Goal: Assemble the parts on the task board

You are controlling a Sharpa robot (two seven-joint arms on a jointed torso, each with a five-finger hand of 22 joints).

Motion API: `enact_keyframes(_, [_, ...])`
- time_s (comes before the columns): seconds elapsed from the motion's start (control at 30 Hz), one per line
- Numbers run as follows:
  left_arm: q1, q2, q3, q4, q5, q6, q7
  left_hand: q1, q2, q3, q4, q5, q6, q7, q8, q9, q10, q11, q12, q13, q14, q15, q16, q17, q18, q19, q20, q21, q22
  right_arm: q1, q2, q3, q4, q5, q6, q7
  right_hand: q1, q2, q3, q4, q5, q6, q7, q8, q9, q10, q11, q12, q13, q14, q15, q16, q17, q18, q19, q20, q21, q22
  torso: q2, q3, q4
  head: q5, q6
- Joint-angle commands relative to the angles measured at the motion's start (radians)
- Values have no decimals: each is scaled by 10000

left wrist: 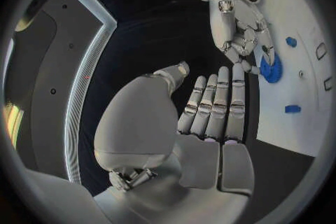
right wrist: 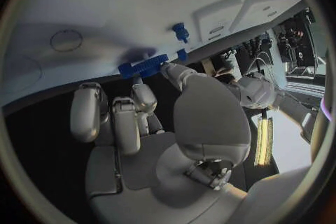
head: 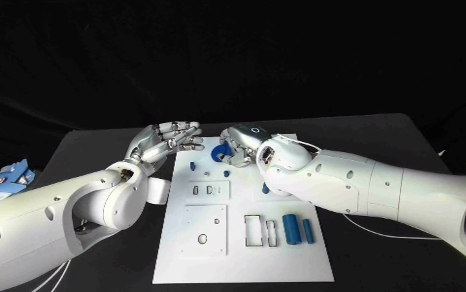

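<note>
The blue gear (head: 220, 154) lies flat at the far end of the white board (head: 184, 258), pinched in the fingertips of the right hand (head: 243, 145). In the right wrist view the same gear (right wrist: 143, 65) sits between the thumb and a finger, touching the board's surface (right wrist: 140, 5). In the left wrist view the gear (left wrist: 269, 69) shows under the right hand (left wrist: 241, 33), against the board (left wrist: 294, 117).

Nearer on the board lie other blue pieces: a small peg (head: 192, 166) just beside the gear, another small piece (head: 224, 173), a short piece (head: 265, 188) partly hidden by the right arm, and two cylinders, a thick one (head: 290, 228) and a thin one (head: 306, 231), side by side near the right edge. Next to them are two upright rectangular slots (head: 252, 231), both unfilled. A raised square plate (head: 207, 190) holds two small slots, and a larger plate (head: 205, 229) below it has a round hole and a small slot.

The left hand (head: 165, 140) hovers beside the board's far left corner, fingers straight and together, holding nothing; the left wrist view shows its palm (left wrist: 210, 117) flat and bare.
</note>
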State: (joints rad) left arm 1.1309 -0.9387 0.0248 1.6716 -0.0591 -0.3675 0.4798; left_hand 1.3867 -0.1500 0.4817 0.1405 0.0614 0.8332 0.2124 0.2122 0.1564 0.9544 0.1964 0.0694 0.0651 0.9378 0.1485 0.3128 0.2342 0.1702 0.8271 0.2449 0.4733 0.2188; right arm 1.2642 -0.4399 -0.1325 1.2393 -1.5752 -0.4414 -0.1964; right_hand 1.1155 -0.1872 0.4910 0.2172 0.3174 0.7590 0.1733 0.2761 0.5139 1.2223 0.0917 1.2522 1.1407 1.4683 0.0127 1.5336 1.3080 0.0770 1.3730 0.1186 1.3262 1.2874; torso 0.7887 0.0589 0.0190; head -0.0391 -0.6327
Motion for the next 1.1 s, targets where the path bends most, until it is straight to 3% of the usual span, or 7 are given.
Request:
enact_keyframes(0.03, [12, 25, 9, 11, -33, 87, 77, -111, 14, -11, -61, -59, -33, 362, -33, -6, -54, 22, -38, 5, -61, 14, -40, 9, 78, -84, 14, 36, 12, 5, -17, 2, 5, 121, 504, 35, -228, 2, -40, 164, 256, 54, 47, -90, -38, -56, 26, -40, -22, 765, 81, 61, 1438, -22, -20, 70, -24, 27, 1, 3, -11, -1, -1])
enact_keyframes(0.1, [12, 28, 9, 13, -33, 74, 73, -121, 18, 14, -89, -59, -29, 365, -35, -6, -55, 27, -36, 5, -126, 28, -74, 6, 71, -130, 24, 49, 20, 6, -28, 2, 3, 167, 606, 46, -302, 5, -44, 205, 476, 89, 45, -145, -61, -74, 24, -52, -40, 768, 80, 66, 1453, -21, -23, 71, -31, 33, 7, 9, -12, 12, -11])
enact_keyframes(0.53, [12, 24, 9, 20, -33, 57, 69, -131, 18, 24, -100, -59, -27, 367, -36, -5, -56, 31, -36, 5, -158, 35, -92, 5, 68, -157, 30, 54, 23, 7, -170, 1, 132, 253, 747, 114, -393, 12, -57, 254, 583, 276, 6, -127, -57, 39, -4, 46, 77, 779, 63, 81, 1502, -32, 14, 64, 8, 94, -2, 7, -24, 15, -30])
enact_keyframes(0.8, [12, 16, 9, 19, -33, 62, 71, -138, 19, 30, -107, -59, -26, 369, -37, -5, -57, 33, -36, 5, -175, 40, -102, 5, 66, -175, 33, 58, 25, 7, -469, 1, 396, 358, -280, 457, -86, -8, 94, -52, 649, 439, -36, -167, -78, 229, -55, 216, 275, 786, 16, 92, 1536, -42, 51, 23, 42, 160, 2, 15, 0, -2, -35])
enact_keyframes(0.97, [12, 5, 9, -19, -33, 71, 76, -138, 19, 30, -107, -59, -26, 369, -37, -5, -57, 33, -36, 5, -175, 40, -102, 5, 66, -175, 33, 58, 25, 41, -949, 25, 854, 717, -1216, 908, 115, -11, 204, -250, 658, 475, -30, -222, -101, 272, -58, 257, 324, 778, 10, 83, 1501, -35, 30, 11, 10, 143, -26, 6, -31, 0, -12])
enact_keyframes(1.03, [12, -3, 9, -41, -33, 85, 81, -138, 19, 30, -107, -59, -26, 369, -37, -5, -57, 33, -36, 5, -175, 40, -102, 5, 66, -175, 33, 58, 25, 131, -1308, 41, 1157, 1122, -1389, 1153, 268, -9, 278, -401, 476, 539, -30, -253, -115, 264, -60, 246, 310, 719, 6, 12, 1265, 20, -129, 6, -197, -57, -33, 1, -37, 8, 12])
enact_keyframes(1.1, [12, -22, 8, -62, -33, 89, 85, -138, 19, 30, -107, -59, -26, 369, -37, -5, -57, 33, -36, 5, -175, 40, -102, 5, 66, -175, 33, 58, 25, 292, -1784, 54, 1481, 1772, -1295, 1479, 539, 34, 382, -637, 18, 578, -11, -318, -139, 311, -50, 285, 356, 728, 8, 16, 1299, 16, -124, 5, -207, -37, -44, 6, -65, 0, 30])
